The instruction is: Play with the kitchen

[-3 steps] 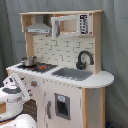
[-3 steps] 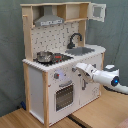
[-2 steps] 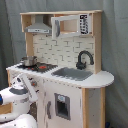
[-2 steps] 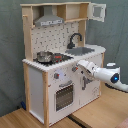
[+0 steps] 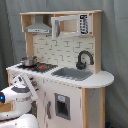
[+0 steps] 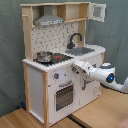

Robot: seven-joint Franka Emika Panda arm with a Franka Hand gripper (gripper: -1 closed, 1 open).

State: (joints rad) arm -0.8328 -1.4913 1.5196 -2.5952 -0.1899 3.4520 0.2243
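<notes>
Second exterior view, gripper [image 6: 76, 65] at the kitchen [image 6: 45, 85] front edge, finger state unclear

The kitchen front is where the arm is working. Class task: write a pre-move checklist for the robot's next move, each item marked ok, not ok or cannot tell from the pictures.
1. The kitchen stands upright: ok.
2. Gripper close to the front panel, by the knobs, in the second exterior view: ok.
3. Gripper touching a knob: cannot tell.
4. Oven door shut: ok.
5. Pot sits on the stovetop, away from the arm: ok.
6. Faucet and sink out of the arm's way: ok.
</notes>
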